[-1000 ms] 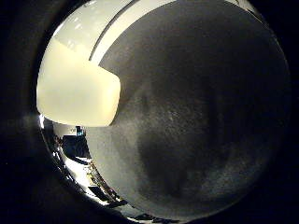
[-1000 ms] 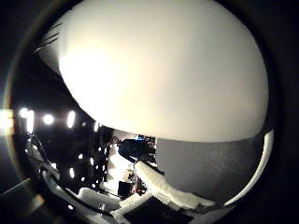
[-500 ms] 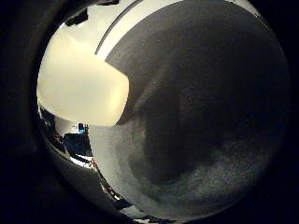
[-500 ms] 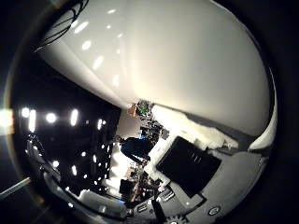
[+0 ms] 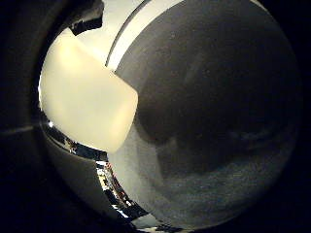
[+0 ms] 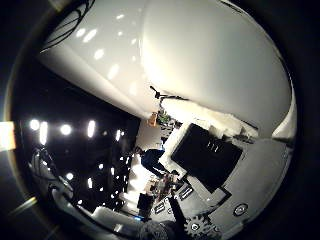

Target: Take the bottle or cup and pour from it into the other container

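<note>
Where palm faces: plain dark grey surface

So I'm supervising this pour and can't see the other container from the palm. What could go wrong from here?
1. The hand's own pale, smooth thumb fills much of the thumb side view; a container could slip unseen as it tilts.
2. The receiving container shows in neither view, so the aim may be off.
3. A hand finger blocks part of the other view, and the grip cannot be judged.
</note>
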`<state>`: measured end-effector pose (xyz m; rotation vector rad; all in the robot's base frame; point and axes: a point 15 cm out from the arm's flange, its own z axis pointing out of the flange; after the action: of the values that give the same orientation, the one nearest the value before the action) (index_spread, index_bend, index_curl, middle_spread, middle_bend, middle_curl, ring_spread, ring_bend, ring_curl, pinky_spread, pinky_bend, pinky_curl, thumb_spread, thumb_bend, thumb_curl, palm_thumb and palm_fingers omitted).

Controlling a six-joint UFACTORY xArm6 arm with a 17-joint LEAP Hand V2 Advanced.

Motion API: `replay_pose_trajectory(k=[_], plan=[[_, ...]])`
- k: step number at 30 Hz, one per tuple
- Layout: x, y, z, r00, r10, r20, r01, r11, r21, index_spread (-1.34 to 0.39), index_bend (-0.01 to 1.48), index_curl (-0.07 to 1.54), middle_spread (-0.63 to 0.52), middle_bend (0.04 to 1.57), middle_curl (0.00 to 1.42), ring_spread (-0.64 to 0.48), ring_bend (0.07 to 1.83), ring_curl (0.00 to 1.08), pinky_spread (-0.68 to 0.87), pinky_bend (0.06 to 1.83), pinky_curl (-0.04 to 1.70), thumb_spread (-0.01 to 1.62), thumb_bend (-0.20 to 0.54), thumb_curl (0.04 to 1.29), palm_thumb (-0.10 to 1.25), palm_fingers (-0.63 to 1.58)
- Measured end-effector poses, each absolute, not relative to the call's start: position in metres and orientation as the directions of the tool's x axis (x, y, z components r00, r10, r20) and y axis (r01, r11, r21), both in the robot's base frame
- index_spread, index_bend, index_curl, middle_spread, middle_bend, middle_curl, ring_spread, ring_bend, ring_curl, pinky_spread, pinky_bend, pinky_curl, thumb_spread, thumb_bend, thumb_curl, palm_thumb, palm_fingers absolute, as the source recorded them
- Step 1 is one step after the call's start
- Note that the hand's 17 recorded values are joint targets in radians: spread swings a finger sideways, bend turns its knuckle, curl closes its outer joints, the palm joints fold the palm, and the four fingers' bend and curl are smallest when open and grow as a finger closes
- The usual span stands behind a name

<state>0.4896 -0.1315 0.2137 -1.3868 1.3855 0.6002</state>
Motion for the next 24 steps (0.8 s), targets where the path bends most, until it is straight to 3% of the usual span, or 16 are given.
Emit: replay_pose_trajectory(k=[9, 24], plan=[[0.484, -0.123, 0.223, 0.194, -0.357, -0.914, -0.941, 0.195, -0.276, -0.53, 0.77, 1.03, -0.33, 1.08, 1.09, -0.28, 1.40, 0.82, -0.27, 1.35, 0.90, 0.77, -0.021, 0.58, 1.05, 0.87], [0.483, -0.120, 0.254, 0.226, -0.389, -0.893, -0.934, 0.173, -0.312, -0.49, 0.86, 1.15, -0.32, 1.17, 1.16, -0.28, 1.45, 0.92, -0.20, 1.42, 1.04, 0.76, -0.024, 0.62, 1.04, 0.78]])
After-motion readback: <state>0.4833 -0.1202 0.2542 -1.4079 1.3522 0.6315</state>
